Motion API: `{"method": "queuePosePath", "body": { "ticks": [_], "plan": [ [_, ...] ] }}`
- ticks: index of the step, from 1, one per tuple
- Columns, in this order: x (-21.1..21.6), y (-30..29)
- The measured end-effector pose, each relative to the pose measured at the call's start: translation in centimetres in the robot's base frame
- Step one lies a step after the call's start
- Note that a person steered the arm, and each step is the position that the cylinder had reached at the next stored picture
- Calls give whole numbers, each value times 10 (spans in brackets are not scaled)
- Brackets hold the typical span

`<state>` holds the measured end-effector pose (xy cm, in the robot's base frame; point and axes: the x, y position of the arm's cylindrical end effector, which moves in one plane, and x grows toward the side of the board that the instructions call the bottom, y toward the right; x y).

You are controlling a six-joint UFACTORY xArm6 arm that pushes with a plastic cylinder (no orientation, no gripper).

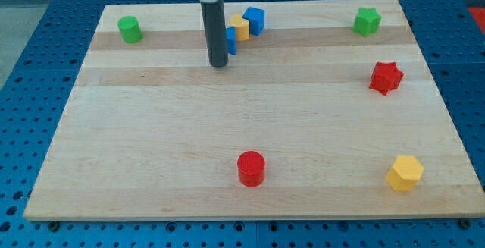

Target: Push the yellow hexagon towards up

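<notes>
- Standing upright near the view's top, left of centre, the dark rod ends in my tip [218, 64], which rests on the desk [227, 142]; there is no hand on this arm, so no jaw state can be told.
- Just to the tip's right, a blue block [231, 41] sits partly hidden behind the rod; its shape cannot be made out.
- Touching that block on its right is a small yellow block [240, 27], and beside that a blue cube [255, 20].
- Far from the tip, the yellow hexagon [405, 173] lies near the view's bottom right corner of the desk.
- A red cylinder [251, 167] stands near the bottom edge, below the tip.
- A red star [386, 77] lies at the right, a green star [367, 21] at top right.
- A green cylinder [130, 29] sits at top left.
</notes>
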<state>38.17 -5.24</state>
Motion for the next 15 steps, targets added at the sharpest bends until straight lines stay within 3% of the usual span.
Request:
{"method": "queuePosePath", "body": {
  "ticks": [3, 4, 14, 15],
  "plan": [
    [181, 166],
    [234, 183],
    [237, 175],
    [230, 211]
  ]
}}
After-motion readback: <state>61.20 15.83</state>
